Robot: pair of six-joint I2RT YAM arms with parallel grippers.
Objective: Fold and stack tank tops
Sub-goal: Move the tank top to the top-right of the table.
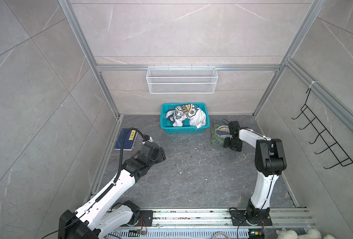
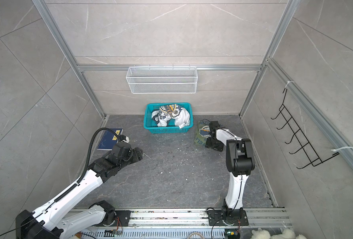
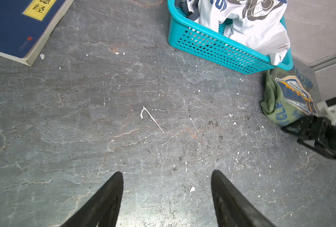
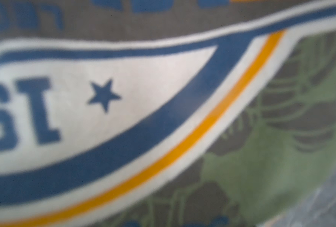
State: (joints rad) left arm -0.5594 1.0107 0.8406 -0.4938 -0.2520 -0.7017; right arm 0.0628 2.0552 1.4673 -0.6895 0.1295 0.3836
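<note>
Two tank tops: white tank top crumpled in the basket at 12 o'clock; olive tank top folded, badge up, on the desk at 1 o'clock. Left end effector and right end effector gape wide.

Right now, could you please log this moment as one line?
green tank top: folded; white tank top: in basket; left jaws: open; right jaws: open

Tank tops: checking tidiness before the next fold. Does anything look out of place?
The white tank top lies crumpled in the teal basket, one corner draped over its rim. The olive green tank top sits loosely folded beside it. White flecks litter the table.
</note>
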